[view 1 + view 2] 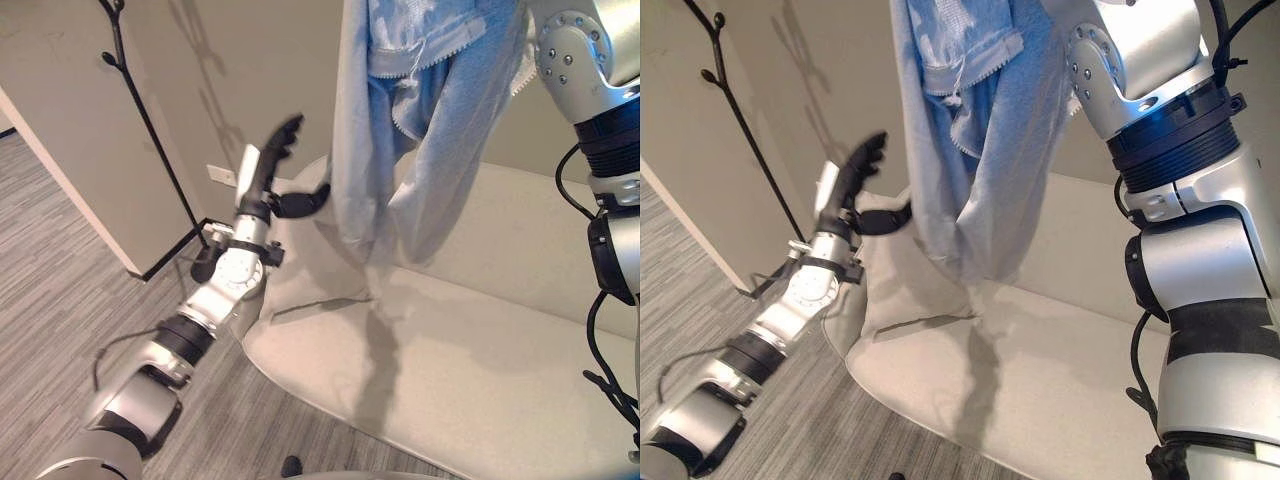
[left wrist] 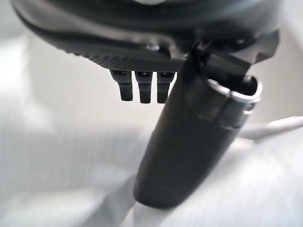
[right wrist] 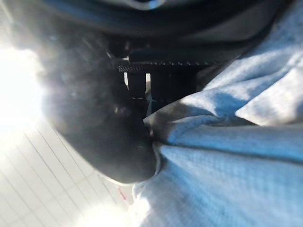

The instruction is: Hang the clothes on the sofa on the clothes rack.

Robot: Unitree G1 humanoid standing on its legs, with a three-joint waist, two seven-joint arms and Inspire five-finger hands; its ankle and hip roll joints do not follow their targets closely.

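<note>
While my right hand (image 3: 109, 137) pinches the pale blue garment (image 1: 420, 130) and holds it high above the sofa (image 1: 500, 340), my left hand (image 1: 275, 170) hovers just beside it, fingers straight and empty. I'd swing toward the clothes rack (image 1: 140, 110) slowly, keeping the hem clear of the seat.

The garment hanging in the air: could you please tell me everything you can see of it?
The garment is pale blue-grey, of soft knitted-looking cloth, with a scalloped pale trim along one edge and a drawstring near its top. It hangs lifted clear above the cream sofa, draping in long folds, its lower end loose. The right hand has its thumb and fingers curled on the cloth. The left hand is open beside it, apart from it.
</note>
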